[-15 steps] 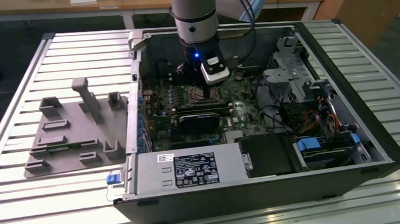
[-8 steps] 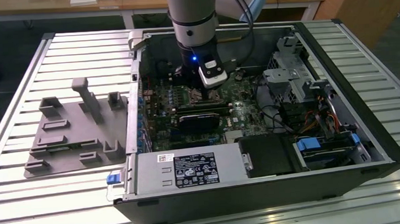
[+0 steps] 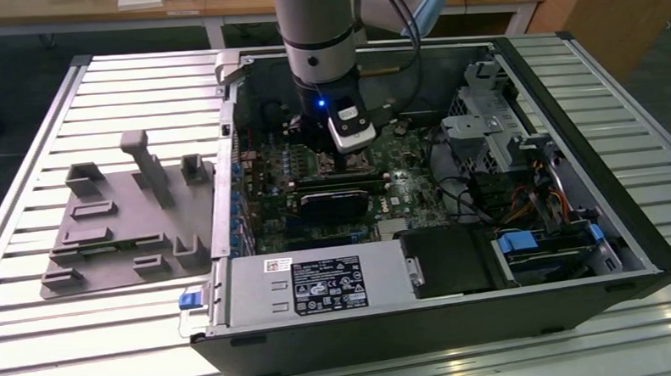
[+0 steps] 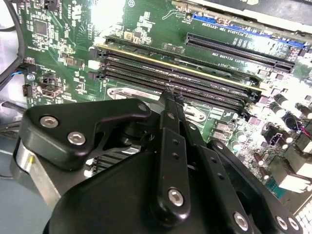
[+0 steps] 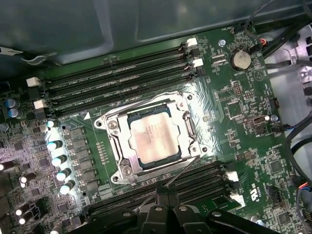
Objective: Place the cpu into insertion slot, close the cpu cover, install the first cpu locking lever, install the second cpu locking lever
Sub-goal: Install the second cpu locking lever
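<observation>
First wrist view, silvery cpu (image 5: 152,138) seated under closed cpu cover (image 5: 187,127), pincer (image 5: 163,192) fingers together, empty.

A slatted white metal workbench (image 3: 48,353) fills the exterior view; a wooden table (image 3: 67,11) crosses the top left.

arm (image 3: 319,36): vertical, reaching down | hand (image 4: 169,95): fingers pressed together, pointing down

Lab: slatted metal bench (image 3: 79,284), open computer case (image 3: 432,320) (wooden desks (image 3: 101,11) behind).
</observation>
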You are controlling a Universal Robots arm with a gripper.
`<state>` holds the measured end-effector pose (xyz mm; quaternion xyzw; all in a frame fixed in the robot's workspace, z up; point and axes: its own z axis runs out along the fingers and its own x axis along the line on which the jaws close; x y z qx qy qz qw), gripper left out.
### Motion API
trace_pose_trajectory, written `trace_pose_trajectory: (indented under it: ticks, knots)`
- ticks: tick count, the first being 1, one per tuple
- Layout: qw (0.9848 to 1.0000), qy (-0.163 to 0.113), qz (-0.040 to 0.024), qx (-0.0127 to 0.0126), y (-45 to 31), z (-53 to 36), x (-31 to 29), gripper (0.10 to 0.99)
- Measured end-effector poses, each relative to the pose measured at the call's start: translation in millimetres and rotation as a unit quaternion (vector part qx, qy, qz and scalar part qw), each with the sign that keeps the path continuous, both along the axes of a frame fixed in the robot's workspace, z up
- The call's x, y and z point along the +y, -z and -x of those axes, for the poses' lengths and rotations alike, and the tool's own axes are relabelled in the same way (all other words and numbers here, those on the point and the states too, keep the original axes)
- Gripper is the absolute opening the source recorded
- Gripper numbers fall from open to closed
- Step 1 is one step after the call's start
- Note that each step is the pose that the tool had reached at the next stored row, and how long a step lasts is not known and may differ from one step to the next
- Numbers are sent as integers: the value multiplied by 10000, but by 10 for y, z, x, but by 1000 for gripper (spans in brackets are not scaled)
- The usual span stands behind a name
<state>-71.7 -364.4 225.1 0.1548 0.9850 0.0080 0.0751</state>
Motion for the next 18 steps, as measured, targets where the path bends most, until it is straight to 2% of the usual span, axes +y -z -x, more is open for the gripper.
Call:
trace_pose_trajectory:
  ticks: [12,18]
  knots:
    - [10000,0,-24,0,38,61,-3,102]
    - [9999,1,-128,0,90,103,-22,102]
